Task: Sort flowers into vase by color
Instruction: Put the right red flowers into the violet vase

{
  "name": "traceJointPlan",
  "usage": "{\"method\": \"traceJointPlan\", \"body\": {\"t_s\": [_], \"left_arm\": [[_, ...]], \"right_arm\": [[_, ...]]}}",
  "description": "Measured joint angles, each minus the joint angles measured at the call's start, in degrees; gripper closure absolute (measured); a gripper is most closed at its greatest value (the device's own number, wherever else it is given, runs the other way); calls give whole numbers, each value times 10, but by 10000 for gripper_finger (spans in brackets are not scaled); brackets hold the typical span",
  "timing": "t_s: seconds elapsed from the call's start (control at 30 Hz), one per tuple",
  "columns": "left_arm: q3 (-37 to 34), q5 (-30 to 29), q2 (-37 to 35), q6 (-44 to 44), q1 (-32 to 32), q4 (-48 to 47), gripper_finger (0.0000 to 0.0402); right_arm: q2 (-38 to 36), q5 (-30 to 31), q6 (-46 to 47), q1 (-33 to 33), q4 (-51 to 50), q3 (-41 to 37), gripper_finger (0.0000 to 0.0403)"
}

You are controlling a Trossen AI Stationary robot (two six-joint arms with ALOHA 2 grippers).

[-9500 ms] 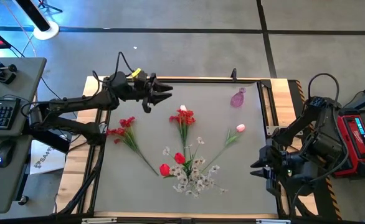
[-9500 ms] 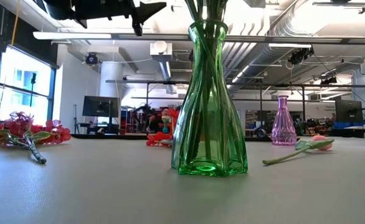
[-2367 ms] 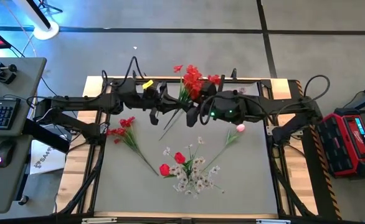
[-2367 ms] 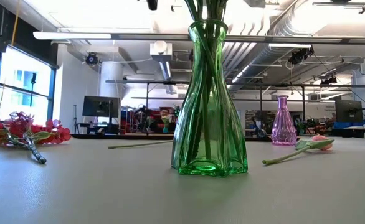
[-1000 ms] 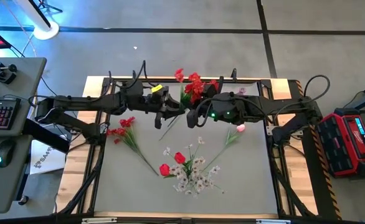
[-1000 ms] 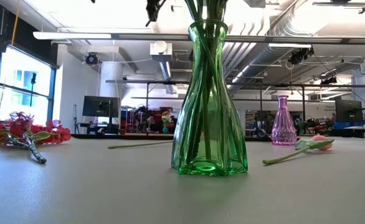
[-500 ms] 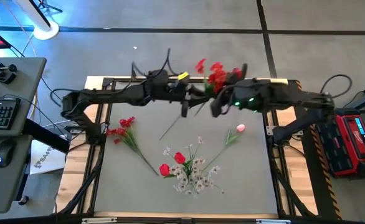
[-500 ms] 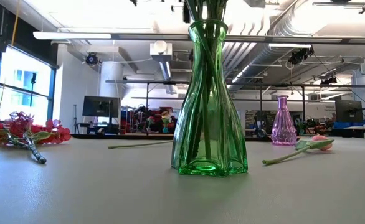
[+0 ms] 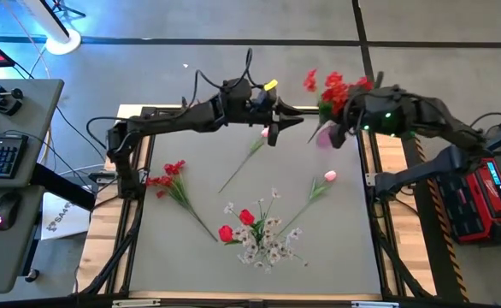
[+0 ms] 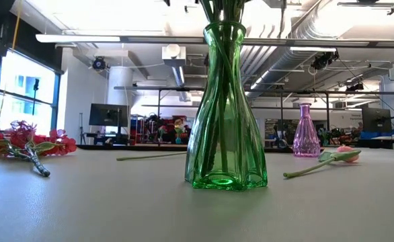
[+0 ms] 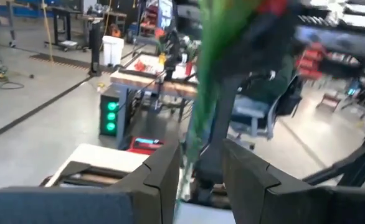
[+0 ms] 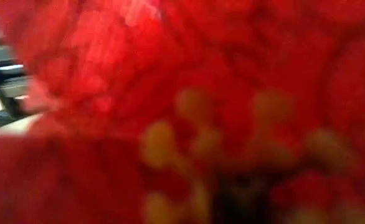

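Observation:
A bunch of red flowers (image 9: 332, 87) hangs in the air over the table's far right, near the pink vase (image 9: 321, 139). My left gripper (image 9: 291, 121) reaches level from the left and is part open, holding nothing. My right gripper (image 9: 334, 135) is shut right at the blossoms (image 12: 182, 93), which fill its wrist view. The green vase (image 10: 224, 107) stands near the front with white and red flowers (image 9: 255, 229) in it. The green stems' lower part (image 11: 189, 165) is just beyond my left gripper's two empty fingers (image 11: 164, 171). The fingers come level from the table's left. The stems sit at my right gripper, just under the blossoms, and the bunch is lifted clear of the table. My right gripper grips the red bunch.
A second red bunch (image 9: 172, 175) lies at the table's left. A loose pink-tipped stem (image 9: 240, 162) lies in the middle. A pink tulip (image 9: 329, 177) lies at the right. A desk with a keyboard stands left of the table.
Both grippers have gone together toward the table's right edge and somewhat up, the right one carrying the red bunch from over the far middle to over the far right. My left arm has stretched out and my right arm has drawn back. The things on the table have stayed put.

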Motion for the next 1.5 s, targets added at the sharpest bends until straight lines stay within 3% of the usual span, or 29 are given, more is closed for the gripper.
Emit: {"method": "traceJointPlan", "body": {"t_s": [0.27,0.4,0.5,0.67,0.9,1.2,1.5], "left_arm": [[0,0,-61,40,9,-59,300],[-1,-7,-93,71,9,-77,300],[-1,-25,-112,80,8,-84,300],[-1,-32,-118,81,9,-88,300],[-1,-33,-116,81,8,-95,300],[-1,-32,-115,81,8,-97,300],[-1,-32,-115,81,8,-96,300]], "right_arm": [[-43,-26,-36,-69,-3,0,403],[-41,8,-26,-101,-2,-2,403],[-43,29,-11,-127,16,-29,403],[-51,6,12,-161,32,-75,403],[-60,17,21,-165,39,-89,403],[-65,99,23,-165,39,-89,403],[-65,127,48,-165,9,-91,403]]}}
